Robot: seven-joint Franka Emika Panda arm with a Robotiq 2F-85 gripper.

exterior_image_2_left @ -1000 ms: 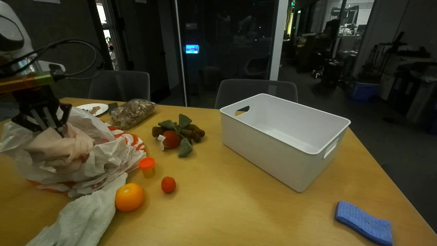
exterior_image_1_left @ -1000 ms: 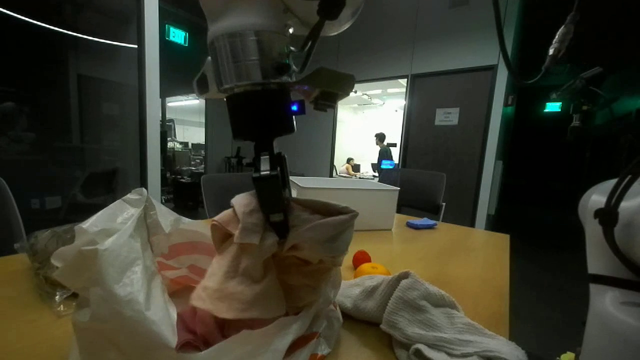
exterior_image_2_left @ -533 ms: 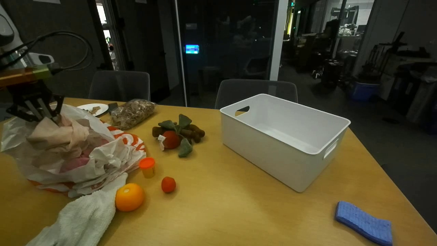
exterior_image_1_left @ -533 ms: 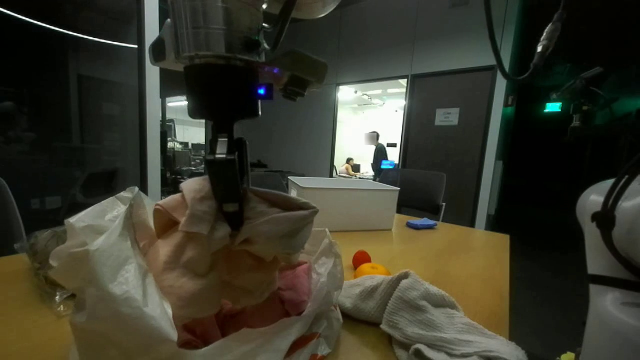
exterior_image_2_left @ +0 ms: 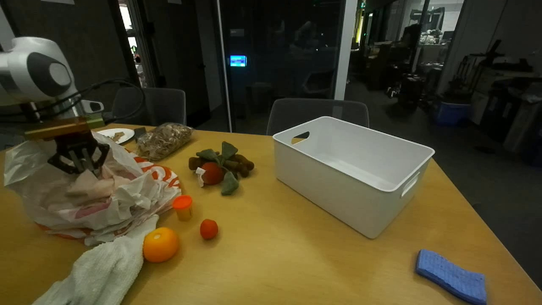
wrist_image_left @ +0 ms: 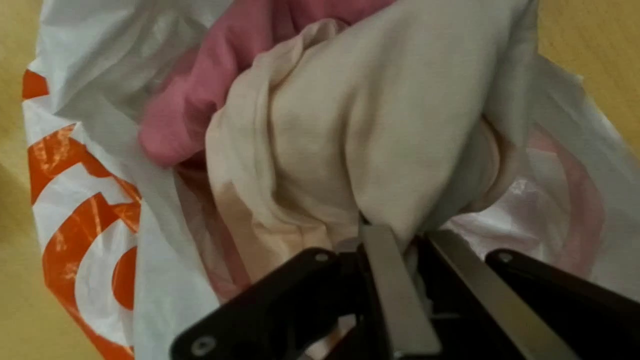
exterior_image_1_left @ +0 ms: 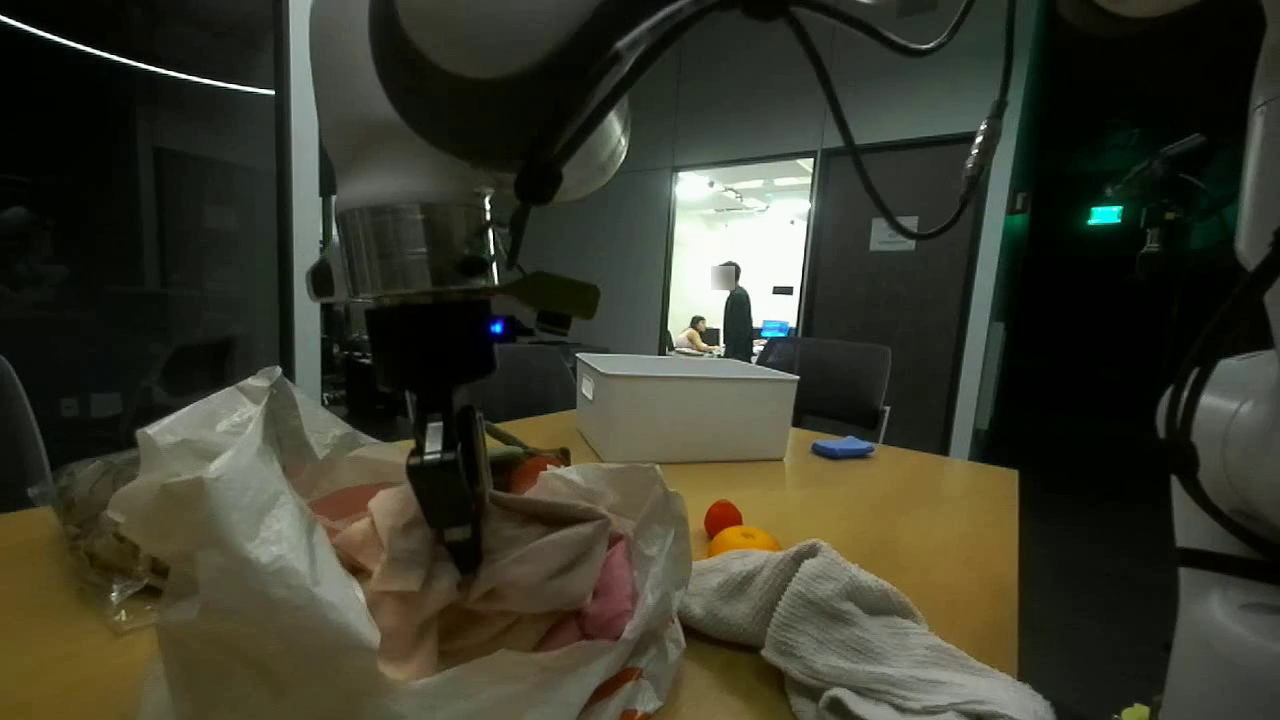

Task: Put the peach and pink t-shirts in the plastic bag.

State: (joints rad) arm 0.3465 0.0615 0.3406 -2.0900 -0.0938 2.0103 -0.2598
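The peach t-shirt [exterior_image_1_left: 540,555] is bunched inside the mouth of the white plastic bag [exterior_image_1_left: 250,590], which has orange print. My gripper [exterior_image_1_left: 463,560] points down into the bag opening and is shut on a fold of the peach t-shirt. In the wrist view the fold of the peach t-shirt [wrist_image_left: 310,150] is pinched between the fingertips [wrist_image_left: 400,235]. The pink t-shirt [wrist_image_left: 200,100] lies in the bag beneath and beside the peach one. It also shows as a small patch in an exterior view [exterior_image_2_left: 91,209]. The lower parts of both shirts are hidden by the bag.
A grey-white towel [exterior_image_2_left: 101,267] lies against the bag's side, with an orange [exterior_image_2_left: 161,244], a red fruit [exterior_image_2_left: 208,229] and an orange-lidded jar [exterior_image_2_left: 183,207] nearby. A plush toy [exterior_image_2_left: 220,167], a white bin [exterior_image_2_left: 338,186], a clear bag [exterior_image_2_left: 165,140] and a blue cloth [exterior_image_2_left: 452,275] are on the table.
In an exterior view my gripper first shifts left with the peach t-shirt, then lowers it into the bag opening. The peach t-shirt now sits lower, within the bag's rim.
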